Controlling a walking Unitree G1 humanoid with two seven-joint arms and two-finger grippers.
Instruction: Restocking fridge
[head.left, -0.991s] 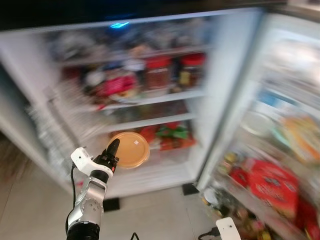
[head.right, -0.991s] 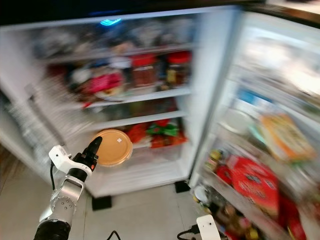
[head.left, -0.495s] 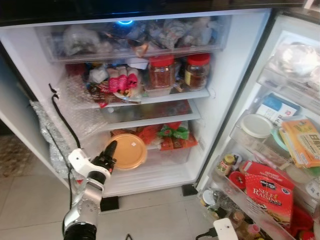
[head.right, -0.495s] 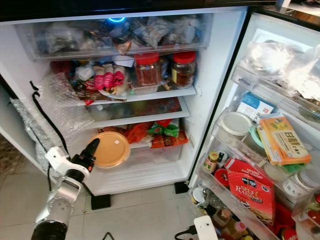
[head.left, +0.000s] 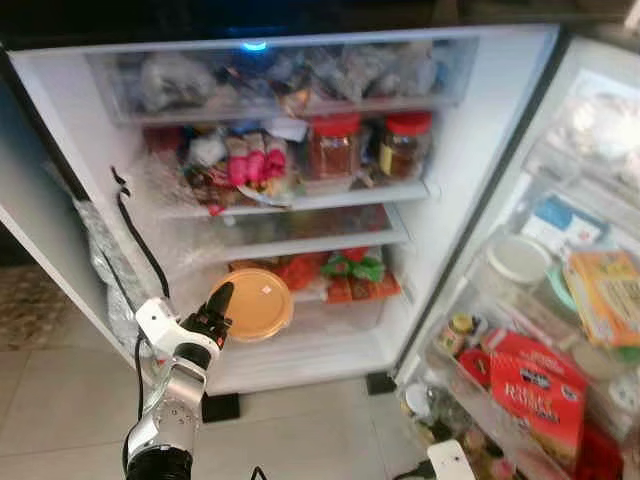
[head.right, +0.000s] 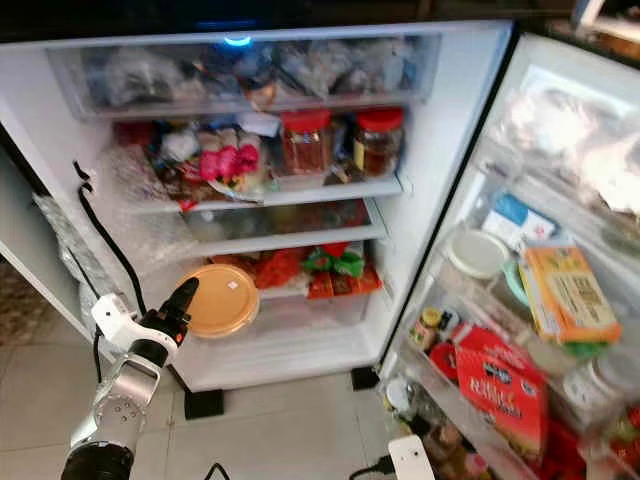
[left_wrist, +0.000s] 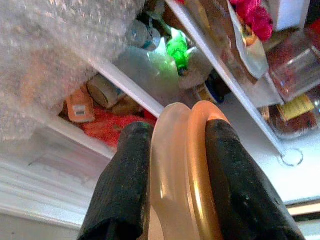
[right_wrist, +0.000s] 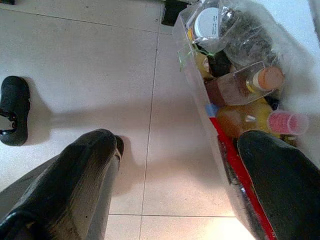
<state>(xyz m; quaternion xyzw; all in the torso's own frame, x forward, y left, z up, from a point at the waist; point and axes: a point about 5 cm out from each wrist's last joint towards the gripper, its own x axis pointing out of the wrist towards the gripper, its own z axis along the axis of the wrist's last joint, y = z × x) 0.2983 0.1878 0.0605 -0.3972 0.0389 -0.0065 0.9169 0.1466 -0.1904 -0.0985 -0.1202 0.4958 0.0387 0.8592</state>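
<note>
My left gripper (head.left: 219, 306) is shut on the rim of a round orange lidded container (head.left: 256, 304), holding it up before the fridge's lowest shelf (head.left: 300, 350). In the left wrist view the container (left_wrist: 185, 165) stands edge-on, pinched between the two black fingers (left_wrist: 125, 185). The fridge (head.left: 300, 200) stands open, its shelves packed with jars, packets and bags. My right gripper (right_wrist: 175, 175) hangs low over the tiled floor beside the door's bottom bin, fingers spread wide with nothing between them.
Two red-lidded jars (head.left: 335, 148) stand on the upper shelf. The open door (head.left: 560, 300) on the right holds boxes, tubs and a red packet (head.left: 530, 385). Bubble wrap and a black cable (head.left: 130, 235) hang along the fridge's left wall. Tiled floor (head.left: 60, 390) lies below.
The whole picture has shifted slightly and grown a little blurred, so the camera moved. The left gripper still holds the orange container at about the same spot before the lowest shelf.
</note>
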